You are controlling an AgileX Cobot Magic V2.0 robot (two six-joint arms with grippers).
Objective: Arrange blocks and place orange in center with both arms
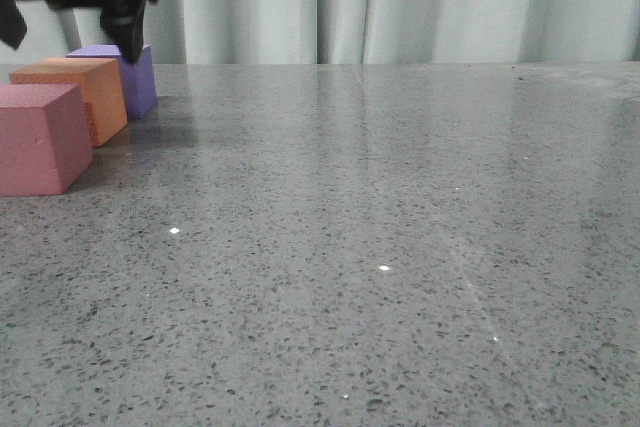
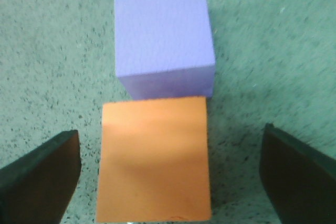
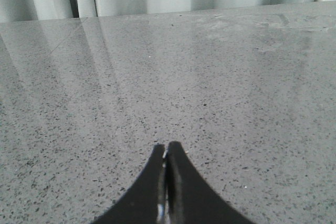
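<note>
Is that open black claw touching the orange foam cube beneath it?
Apart. In the left wrist view the left claw is open, and bare table shows between each finger and the orange foam cube.

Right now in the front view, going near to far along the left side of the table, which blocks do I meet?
pink-red cube → orange cube → purple cube, with the left gripper hanging above the far end.

Three cubes in a row at the table's (image 1: 400, 247) far left: nearest (image 1: 38, 137); middle (image 1: 82, 92); farthest (image 1: 130, 75)
</note>
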